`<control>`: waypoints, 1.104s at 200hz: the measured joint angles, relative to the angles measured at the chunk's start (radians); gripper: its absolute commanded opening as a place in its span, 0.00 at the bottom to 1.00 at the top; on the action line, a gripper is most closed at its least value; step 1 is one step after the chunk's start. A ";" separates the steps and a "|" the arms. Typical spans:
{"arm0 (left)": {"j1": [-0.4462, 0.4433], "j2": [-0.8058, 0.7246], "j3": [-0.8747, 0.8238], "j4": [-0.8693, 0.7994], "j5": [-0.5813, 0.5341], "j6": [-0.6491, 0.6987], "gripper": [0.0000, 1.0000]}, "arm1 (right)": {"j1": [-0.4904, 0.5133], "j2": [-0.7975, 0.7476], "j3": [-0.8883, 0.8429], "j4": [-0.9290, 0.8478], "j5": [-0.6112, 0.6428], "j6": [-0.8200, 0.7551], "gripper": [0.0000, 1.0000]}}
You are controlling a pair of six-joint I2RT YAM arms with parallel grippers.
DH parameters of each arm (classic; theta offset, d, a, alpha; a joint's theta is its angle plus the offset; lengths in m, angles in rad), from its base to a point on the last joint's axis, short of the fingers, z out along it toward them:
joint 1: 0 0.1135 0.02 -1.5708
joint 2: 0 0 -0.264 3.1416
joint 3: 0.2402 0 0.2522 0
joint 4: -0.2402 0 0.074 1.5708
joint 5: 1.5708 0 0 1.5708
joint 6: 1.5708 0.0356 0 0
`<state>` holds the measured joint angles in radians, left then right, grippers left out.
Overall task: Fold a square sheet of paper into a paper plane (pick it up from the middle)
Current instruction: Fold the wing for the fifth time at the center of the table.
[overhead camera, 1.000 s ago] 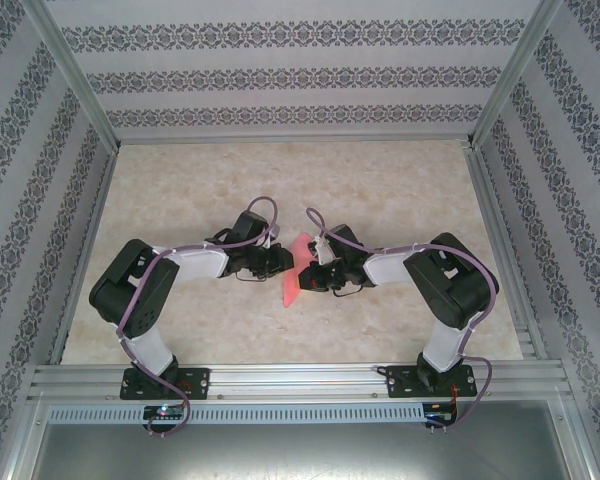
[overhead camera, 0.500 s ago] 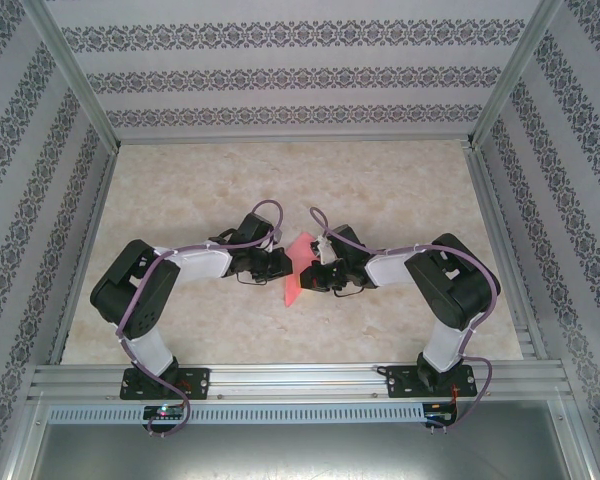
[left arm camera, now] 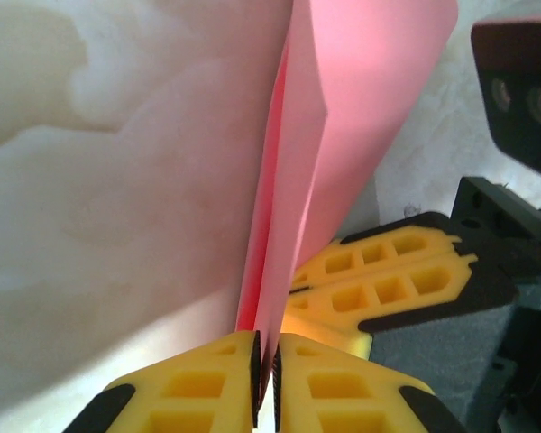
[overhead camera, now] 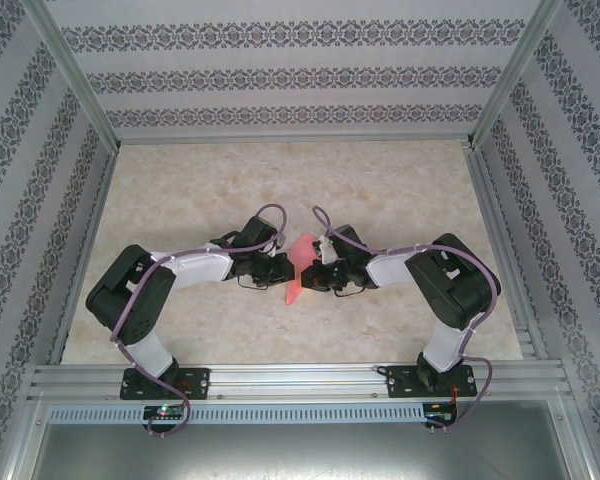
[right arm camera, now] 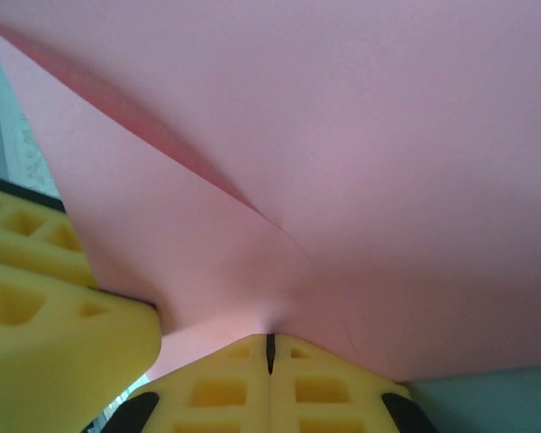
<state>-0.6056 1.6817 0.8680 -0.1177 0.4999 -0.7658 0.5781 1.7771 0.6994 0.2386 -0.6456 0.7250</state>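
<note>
Patterned walls surround a marbled desk (overhead camera: 380, 190). The left end effector (left arm camera: 264, 365) is closing on the folded pink sheet of paper (left arm camera: 343, 108), which extends forward from its fingertips. The right end effector (right arm camera: 270, 347), just opposite, is clamped on the same sheet.

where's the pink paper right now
In the top view the pink paper is near the middle of the table, between the left gripper and right gripper.

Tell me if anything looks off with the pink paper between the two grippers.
No tear shows. The pink paper is pinched by the right gripper, with the left gripper still closing on it, but its folded layers gape apart beyond the left gripper, and a slanted buckle runs toward the right grip, so the fold looks uneven.
</note>
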 measured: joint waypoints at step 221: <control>-0.138 0.064 0.141 -0.268 -0.277 0.155 0.02 | -0.019 0.010 -0.053 0.131 -0.040 0.092 0.01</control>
<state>-0.7437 1.7458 1.0088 -0.3859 0.2230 -0.6109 0.5587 1.7866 0.6468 0.3698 -0.6857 0.8173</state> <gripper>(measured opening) 0.063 0.048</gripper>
